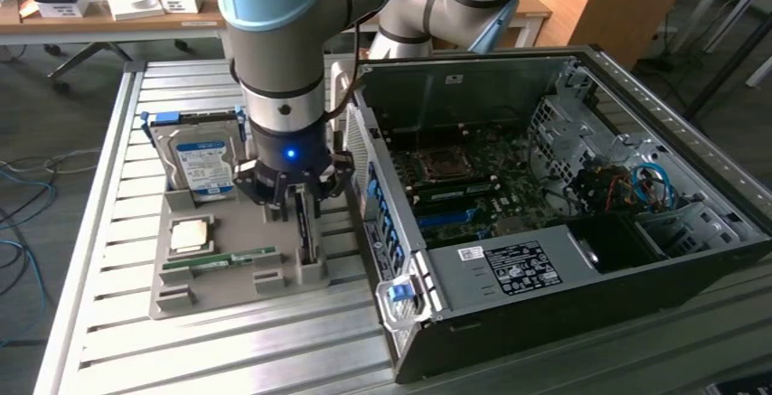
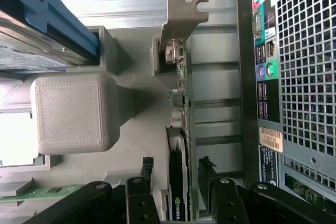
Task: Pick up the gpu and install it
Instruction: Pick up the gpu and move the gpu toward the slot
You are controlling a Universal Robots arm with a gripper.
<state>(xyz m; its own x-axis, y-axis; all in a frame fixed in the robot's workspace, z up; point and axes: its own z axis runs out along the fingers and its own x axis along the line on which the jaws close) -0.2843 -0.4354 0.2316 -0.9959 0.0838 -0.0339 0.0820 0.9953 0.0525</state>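
Observation:
The gpu [image 1: 306, 237] stands on edge in a slot of the grey printed holder [image 1: 248, 223], close to the open computer case [image 1: 543, 187]. In the wrist view the gpu [image 2: 181, 103] is a thin dark card with a green board edge and a silvery bracket [image 2: 179, 17] at its far end. My gripper [image 1: 302, 201] is lowered over it. The gripper [image 2: 177, 165] is open, with one black finger [image 2: 147, 169] on each side of the card and a small gap between each finger and the card.
A hard drive [image 1: 202, 164] with a blue-white label sits in the holder on the exterior view's left, with a small chip [image 1: 191, 234] and a green memory stick [image 1: 223, 259] in front. The case's rear panel [image 2: 299, 77] is right beside the card. Everything rests on a slatted metal table [image 1: 108, 259].

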